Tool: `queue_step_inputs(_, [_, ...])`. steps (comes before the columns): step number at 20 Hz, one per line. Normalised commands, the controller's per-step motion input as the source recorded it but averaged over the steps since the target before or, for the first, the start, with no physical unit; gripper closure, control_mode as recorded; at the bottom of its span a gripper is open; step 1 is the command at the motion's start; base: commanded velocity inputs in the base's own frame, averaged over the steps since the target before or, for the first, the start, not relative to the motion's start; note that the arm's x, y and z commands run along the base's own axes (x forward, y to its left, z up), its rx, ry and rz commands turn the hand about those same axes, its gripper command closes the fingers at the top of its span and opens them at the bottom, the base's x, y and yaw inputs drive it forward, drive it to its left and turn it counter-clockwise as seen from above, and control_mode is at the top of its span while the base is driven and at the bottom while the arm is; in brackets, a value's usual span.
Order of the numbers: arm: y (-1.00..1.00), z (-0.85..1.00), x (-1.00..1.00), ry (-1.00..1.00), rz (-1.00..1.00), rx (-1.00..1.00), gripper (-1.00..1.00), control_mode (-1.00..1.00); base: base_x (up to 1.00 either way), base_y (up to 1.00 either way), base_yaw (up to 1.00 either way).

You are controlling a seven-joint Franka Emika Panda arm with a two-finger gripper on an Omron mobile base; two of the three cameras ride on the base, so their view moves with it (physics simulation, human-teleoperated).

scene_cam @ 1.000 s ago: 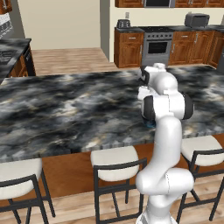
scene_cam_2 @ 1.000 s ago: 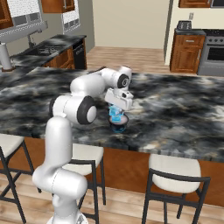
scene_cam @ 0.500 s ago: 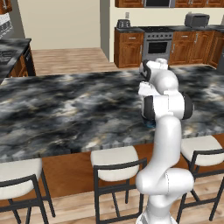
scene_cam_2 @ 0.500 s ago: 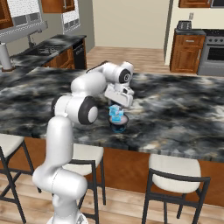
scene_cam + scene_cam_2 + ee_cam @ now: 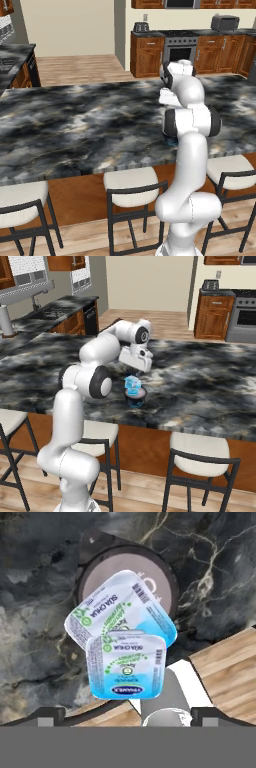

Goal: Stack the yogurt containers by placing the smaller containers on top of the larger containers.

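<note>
Bare marble counter (image 5: 200, 386) lies all around the stacked yogurt containers (image 5: 135, 392); nothing crowds them.

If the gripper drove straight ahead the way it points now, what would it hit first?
Most likely the top light-blue cup, which sits on the bigger cup above the dark-rimmed tub. The jaws stand open; depth is uncertain.

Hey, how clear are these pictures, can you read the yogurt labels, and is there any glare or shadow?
Hand view: yogurt cups sharp, label print partly legible, dark shadow beside the wide tub. Right base view: the stack is small and coarse, labels unreadable. Left base view: flat even light, no glare.
</note>
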Motion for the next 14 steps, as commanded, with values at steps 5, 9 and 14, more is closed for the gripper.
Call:
queue_step_inputs(5, [0.04, 0.22, -0.33, 0.08, 0.0, 0.0, -1.0, -1.0, 0.0, 0.0, 0.0])
queue_step_inputs(9, [0.02, 0.12, -0.44, 0.0, 0.05, 0.0, -1.0, -1.0, 0.0, 0.0, 0.0])
queue_step_inputs(14, [0.11, 0.14, -0.39, 0.01, 0.05, 0.0, -1.0, -1.0, 0.0, 0.0, 0.0])
